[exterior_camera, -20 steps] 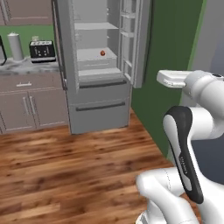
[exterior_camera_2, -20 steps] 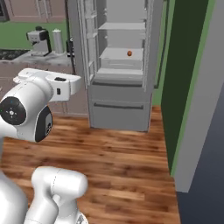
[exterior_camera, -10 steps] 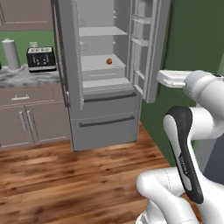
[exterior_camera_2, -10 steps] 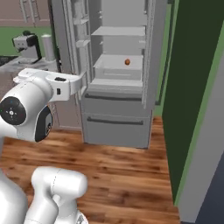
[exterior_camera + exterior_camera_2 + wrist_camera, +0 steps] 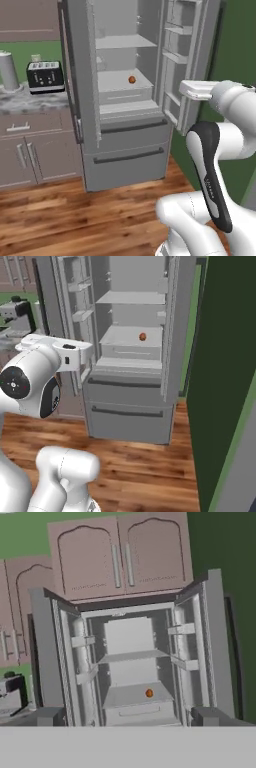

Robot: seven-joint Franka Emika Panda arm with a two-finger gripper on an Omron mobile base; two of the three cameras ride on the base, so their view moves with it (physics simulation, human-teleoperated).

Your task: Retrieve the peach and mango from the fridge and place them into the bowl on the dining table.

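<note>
Fridge open, one fruit on the shelf.

At far left on the marbled desk (image 5: 30, 100): grey canister (image 5: 9, 71), black toaster (image 5: 45, 76); brown cabinets (image 5: 30, 155) under it. Centre: grey fridge (image 5: 125, 155) with both upper doors swung wide, bottom drawers shut. Small orange-red fruit (image 5: 132, 79) alone on the lower shelf, toward its right side; peach or mango, cannot tell. Same fruit (image 5: 149, 693) in hand view, with the pincer finger tips (image 5: 50, 716) spread wide at either side, nothing between. At right: green wall (image 5: 225, 381).

Fridge shelf (image 5: 120, 85) bearing one small orange-brown fruit (image 5: 132, 79), perhaps the peach.
</note>
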